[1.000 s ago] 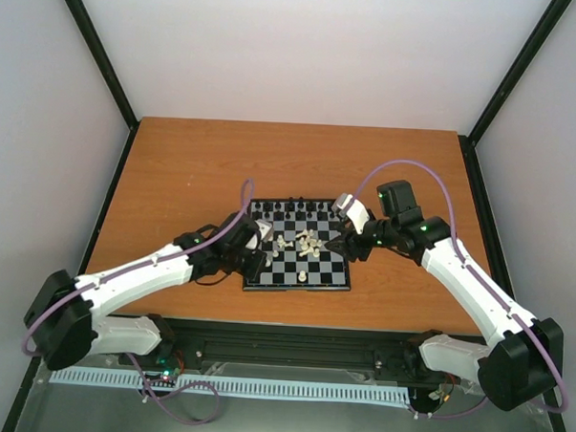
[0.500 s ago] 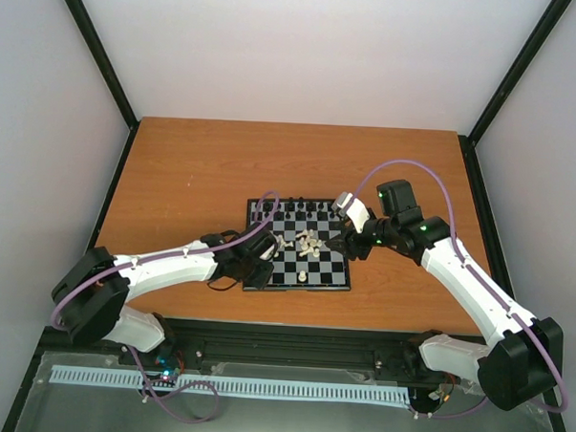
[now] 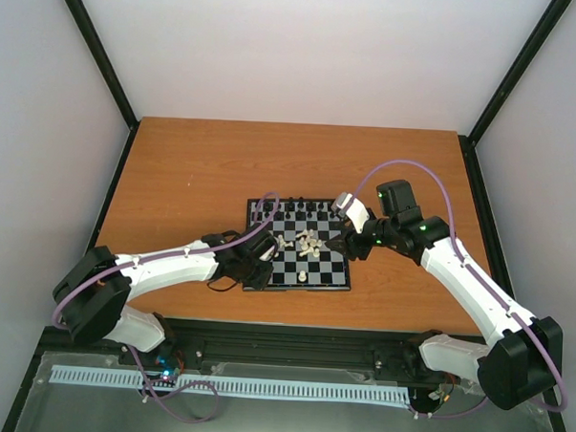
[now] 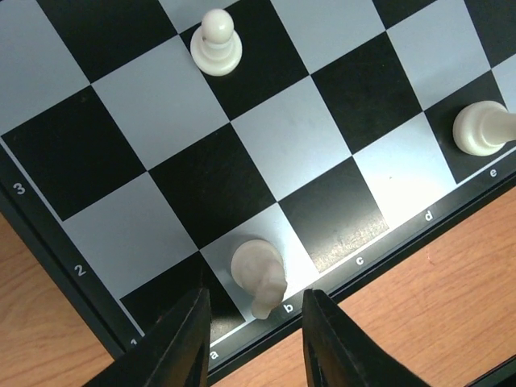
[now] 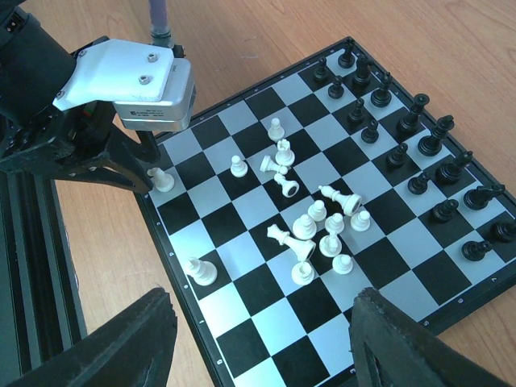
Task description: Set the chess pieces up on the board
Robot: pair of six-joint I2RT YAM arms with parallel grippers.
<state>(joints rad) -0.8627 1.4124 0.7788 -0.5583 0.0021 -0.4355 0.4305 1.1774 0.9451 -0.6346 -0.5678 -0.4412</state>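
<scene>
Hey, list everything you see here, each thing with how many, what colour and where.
table: one, orange-brown wood, under everything.
board: one, black and pale checkered, mid-table.
black chess pieces: many, black, standing in two rows along the board's far edge.
heaped white pieces: many, cream-white, a few toppled, mid-board.
standing white pieces: a few, cream-white, scattered on near-left squares.
left hand: one, black fingers, open, at the near-left corner, straddling one white piece.
right hand: one, black fingers, open, above the board's right side.
</scene>
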